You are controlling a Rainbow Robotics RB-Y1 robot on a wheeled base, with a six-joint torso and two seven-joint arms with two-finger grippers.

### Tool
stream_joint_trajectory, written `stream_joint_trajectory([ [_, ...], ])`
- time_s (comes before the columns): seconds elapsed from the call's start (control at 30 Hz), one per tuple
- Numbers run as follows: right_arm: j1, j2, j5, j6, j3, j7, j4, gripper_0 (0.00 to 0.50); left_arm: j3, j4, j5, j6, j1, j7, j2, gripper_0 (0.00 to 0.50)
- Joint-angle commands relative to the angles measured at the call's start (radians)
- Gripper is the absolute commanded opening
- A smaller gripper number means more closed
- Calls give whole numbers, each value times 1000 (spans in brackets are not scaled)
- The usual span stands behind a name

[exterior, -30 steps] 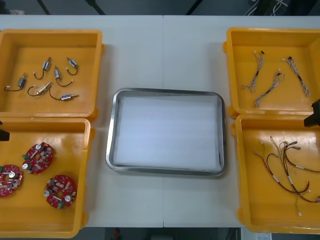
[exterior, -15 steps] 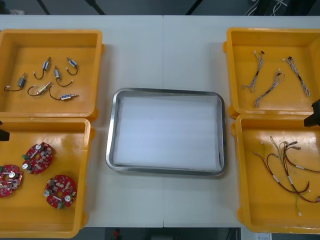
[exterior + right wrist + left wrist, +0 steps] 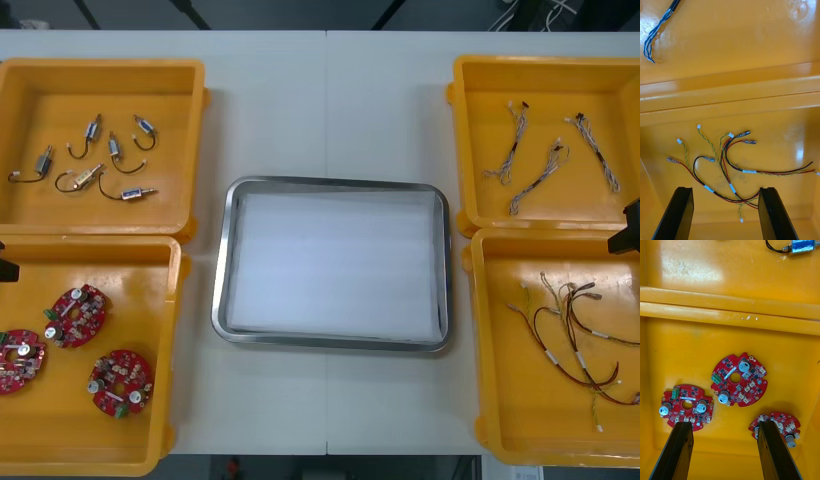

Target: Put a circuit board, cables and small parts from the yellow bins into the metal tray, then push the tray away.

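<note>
Sorted stock is lying in four yellow bins (image 3: 197,150) flanking the metal tray (image 3: 222,270), which is sitting bare and white inside at the middle of the surface (image 3: 300,100). This layout is keeping each kind of item within reach of the nearer arm.

The left pincer (image 3: 725,452) is hovering over the near left bin (image 3: 100,246), fingers spread wide and gripping nothing, framing the three round circuit boards (image 3: 739,379). One board is lying partly behind a finger, with no contact evident.

The right pincer (image 3: 725,213) is hovering over the near right bin (image 3: 472,340), likewise spread and empty, above the tangled red, yellow and black cables (image 3: 725,155).

Blue and white cables (image 3: 545,165) and small metal parts (image 3: 88,180) are waiting in the far bins. Judged stage: nothing is transferred yet, and both arms appear to be poising for first picks.
</note>
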Motion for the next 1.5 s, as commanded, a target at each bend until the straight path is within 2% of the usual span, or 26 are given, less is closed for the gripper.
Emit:
stream_joint_trajectory([
  [0.03, 10, 5, 7, -8, -30, -7, -5, 500, 18, -20, -6, -9, 19, -46, -8, 500],
  [1.5, 10, 5, 7, -8, -30, -7, -5, 500, 18, -20, -6, -9, 19, -46, -8, 500],
])
